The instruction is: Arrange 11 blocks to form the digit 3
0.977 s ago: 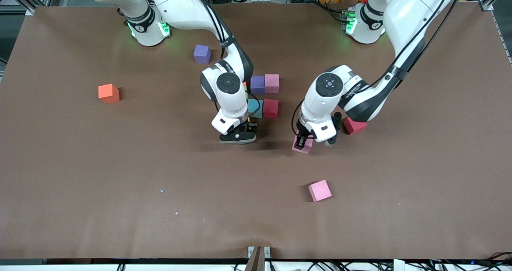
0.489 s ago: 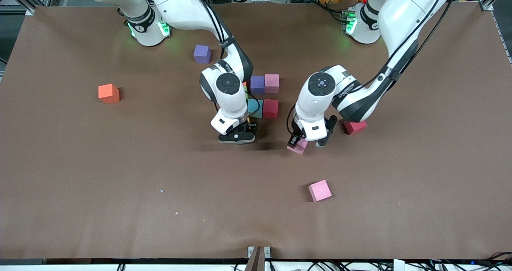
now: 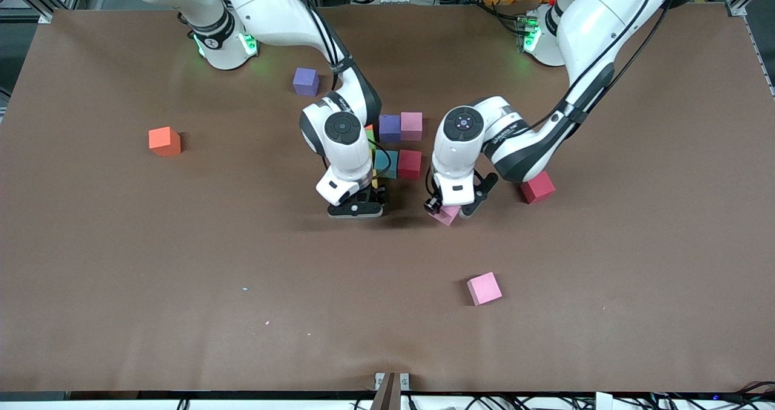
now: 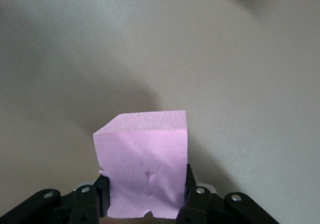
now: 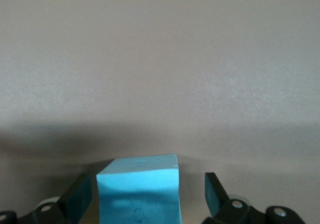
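- Gripping a pink block [image 4: 145,166], the left gripper [image 3: 448,209] hangs low over the table [image 3: 181,264].
- Right gripper [image 5: 142,196] stands released, fingers [image 5: 214,193] spread clear of a light blue block [image 5: 138,189].
- Half-built digit [image 3: 399,146] sits at the left gripper's ten o'clock; another pink block [image 3: 484,288] at five o'clock.

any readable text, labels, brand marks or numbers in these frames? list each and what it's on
Left arm: dark lettering along the link by the wrist, too small to read.
Right arm: dark lettering on the link above the wrist, too small to read.
Blocks, for example the pink block held in the left gripper and the light blue block between the open fingers of the right gripper: no print or marks.
Table: none.
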Motion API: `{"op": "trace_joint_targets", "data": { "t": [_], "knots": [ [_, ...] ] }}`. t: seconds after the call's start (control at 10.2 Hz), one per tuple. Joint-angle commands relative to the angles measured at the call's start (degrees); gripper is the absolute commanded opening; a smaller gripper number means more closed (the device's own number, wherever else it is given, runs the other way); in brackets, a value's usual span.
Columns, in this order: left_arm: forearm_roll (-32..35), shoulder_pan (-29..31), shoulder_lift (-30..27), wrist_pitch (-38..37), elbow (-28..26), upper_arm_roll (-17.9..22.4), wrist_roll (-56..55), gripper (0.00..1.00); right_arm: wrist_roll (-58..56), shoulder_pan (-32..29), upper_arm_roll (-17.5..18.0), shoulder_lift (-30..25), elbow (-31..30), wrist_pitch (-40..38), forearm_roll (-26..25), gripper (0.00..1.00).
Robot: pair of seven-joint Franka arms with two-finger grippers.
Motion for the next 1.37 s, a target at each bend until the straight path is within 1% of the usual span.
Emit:
{"op": "trace_joint_targets", "data": {
  "t": [0.0,0.2,0.49,0.59,0.68,0.78,0.88,0.98,1.08,1.27],
  "knots": [
    [1.4,-1.6,1.1,-1.4,2.2,0.4,2.0,0.45,0.4,-1.5,0.1,-3.4,-0.1,-1.0,-0.9,1.00],
    [1.0,-1.7,1.5,-1.4,2.4,0.4,2.9,0.44,-0.4,-2.6,0.2,-5.7,0.6,-4.6,-1.0,1.00],
    [1.3,-2.6,2.3,-1.4,3.3,0.4,4.1,0.43,-8.6,-6.1,0.3,-9.8,0.7,-10.7,-0.9,1.00],
    [0.2,-3.1,2.4,-1.4,4.0,0.4,4.3,0.43,-11.7,-7.7,0.3,-11.0,0.7,-12.9,-0.9,1.00],
    [-2.5,-3.2,2.8,-1.4,5.5,1.0,3.8,0.42,-15.4,-9.8,0.3,-12.3,0.3,-15.6,-0.9,1.00],
    [-7.0,-3.5,2.9,-1.4,6.3,1.4,3.4,0.40,-18.9,-12.1,0.3,-13.7,0.3,-19.4,-0.9,1.00],
    [-10.0,-3.7,2.9,-1.4,7.3,1.9,2.0,0.39,-22.0,-15.0,0.3,-15.6,0.2,-23.1,-0.9,1.00],
    [-10.9,-3.8,3.0,-1.4,8.4,2.1,-0.4,0.39,-24.7,-18.0,0.3,-17.5,0.3,-27.0,-0.9,1.00],
    [-11.7,-4.6,3.5,-1.4,8.7,2.1,-3.7,0.39,-26.2,-20.6,0.4,-18.6,0.4,-29.1,-0.8,1.00],
    [-13.2,-7.0,4.8,-1.4,11.5,2.9,-12.4,0.39,-26.3,-23.6,0.4,-20.6,0.3,-30.4,-0.9,1.00]
  ]
}}
